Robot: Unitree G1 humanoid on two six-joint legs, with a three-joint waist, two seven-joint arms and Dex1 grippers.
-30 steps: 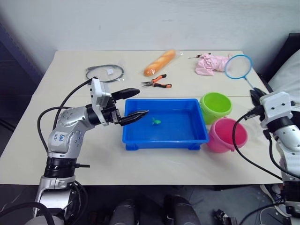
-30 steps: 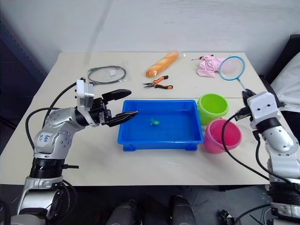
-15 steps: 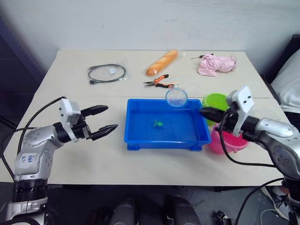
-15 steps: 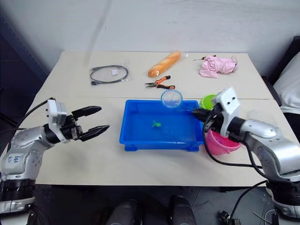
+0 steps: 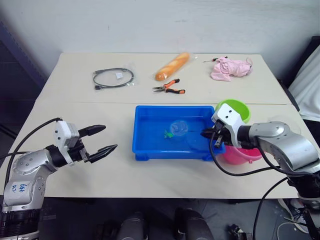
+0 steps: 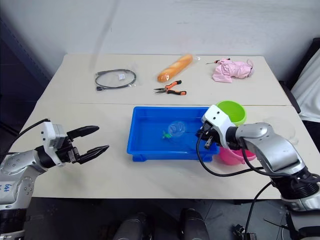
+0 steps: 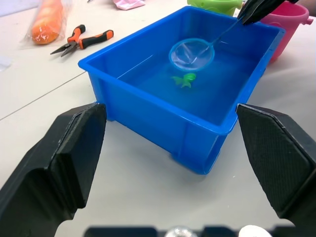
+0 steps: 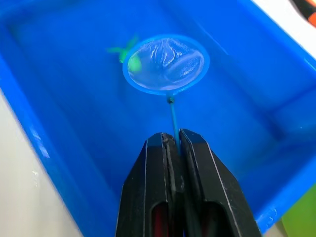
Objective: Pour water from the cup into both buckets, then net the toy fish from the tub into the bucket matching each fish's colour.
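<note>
The blue tub (image 5: 173, 132) sits on the table (image 5: 125, 165) and serves as the landmark here. A single green toy fish (image 5: 168, 133) lies near the tub's middle. The right gripper (image 5: 206, 134) reaches over the tub's right rim from the robot's right, its two black fingers (image 8: 160, 163) clenched on the thin handle of a small net (image 8: 166, 64). The head views show the net's hoop low inside the tub, just right of the fish; the right wrist view adds what they cannot resolve: the hoop's edge overlaps the fish's body, with the tail sticking out beyond the ring. Whether the fish is inside the mesh or under it cannot be told. The left wrist view shows the same hoop from the other side, just beyond the fish, with the handle slanting up to the right gripper's fingertips.

The green bucket (image 5: 233, 109) stands just off the tub's far right corner, and the pink bucket (image 5: 243, 152) just off its near right corner, partly hidden behind the right arm. The left gripper (image 5: 98, 139) hovers well to the left of the tub over bare table, fingers spread wide and grasping nothing.

Beyond the tub's far side lie orange-handled pliers (image 5: 169, 88), a bread loaf (image 5: 172, 66), a coiled black cable (image 5: 113, 78) and a pink cloth (image 5: 230, 68)
</note>
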